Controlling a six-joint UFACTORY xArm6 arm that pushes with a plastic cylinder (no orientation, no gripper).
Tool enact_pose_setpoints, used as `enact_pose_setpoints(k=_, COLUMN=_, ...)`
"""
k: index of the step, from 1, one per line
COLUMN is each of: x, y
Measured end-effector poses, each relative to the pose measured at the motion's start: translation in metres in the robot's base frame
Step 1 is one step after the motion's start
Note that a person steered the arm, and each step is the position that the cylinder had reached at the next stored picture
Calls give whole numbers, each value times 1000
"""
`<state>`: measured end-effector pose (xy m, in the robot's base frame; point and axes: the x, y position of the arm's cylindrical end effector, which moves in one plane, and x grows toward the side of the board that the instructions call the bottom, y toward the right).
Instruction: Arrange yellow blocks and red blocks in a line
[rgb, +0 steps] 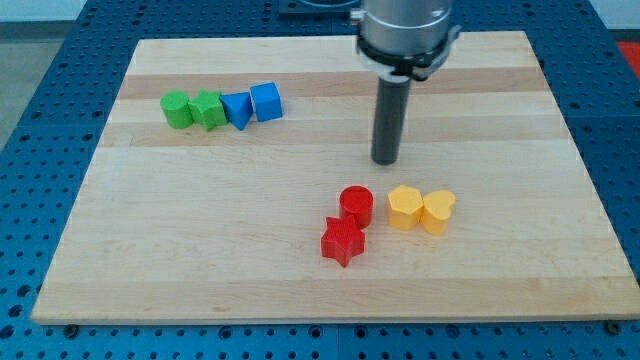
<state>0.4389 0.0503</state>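
A red cylinder (356, 205) and a red star block (343, 241) touch each other just below the board's middle. To their right a yellow hexagon block (404, 208) and a yellow heart block (439, 211) touch each other. My tip (386, 161) stands on the board above these blocks, above the gap between the red cylinder and the yellow hexagon, apart from all of them.
At the view's upper left a row holds a green cylinder (177, 110), a green star-like block (209, 109), a blue triangle block (238, 108) and a blue cube (267, 101). The wooden board (200, 250) lies on a blue perforated table.
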Motion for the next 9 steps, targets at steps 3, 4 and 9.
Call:
enact_pose_setpoints(k=3, x=38, y=-44)
enact_pose_setpoints(k=4, x=40, y=-60)
enact_pose_setpoints(k=9, x=54, y=-43)
